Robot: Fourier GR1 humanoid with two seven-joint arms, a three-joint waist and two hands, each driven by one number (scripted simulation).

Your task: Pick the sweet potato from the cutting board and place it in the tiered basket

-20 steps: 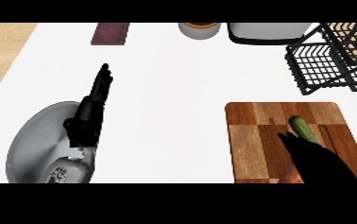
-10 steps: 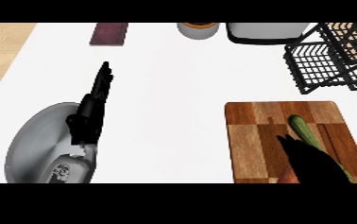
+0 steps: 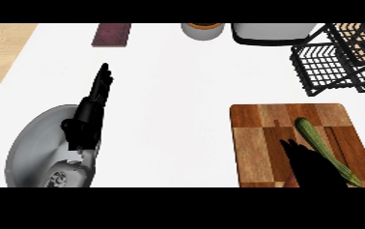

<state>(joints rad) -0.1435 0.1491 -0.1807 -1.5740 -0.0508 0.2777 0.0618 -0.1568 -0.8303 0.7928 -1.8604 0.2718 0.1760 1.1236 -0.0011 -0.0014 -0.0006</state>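
The white counter (image 3: pixel 185 102) fills most of what I see. At about four o'clock lies the cutting board (image 3: pixel 267 146), and at two o'clock stands the black wire tiered basket (image 3: pixel 329 64), just beyond the board's far edge.

On the board's right side rests a long green vegetable (image 3: pixel 322 146), nothing like a sweet potato in colour. Its long axis runs from eleven o'clock down to five.

My right hand (image 3: pixel 314 167) is far nearer, its dark fingertips just beside the vegetable, at nine o'clock from its middle; whether the fingers curl I cannot tell.

My left hand (image 3: pixel 92 109) rests with fingers straight at nine o'clock.
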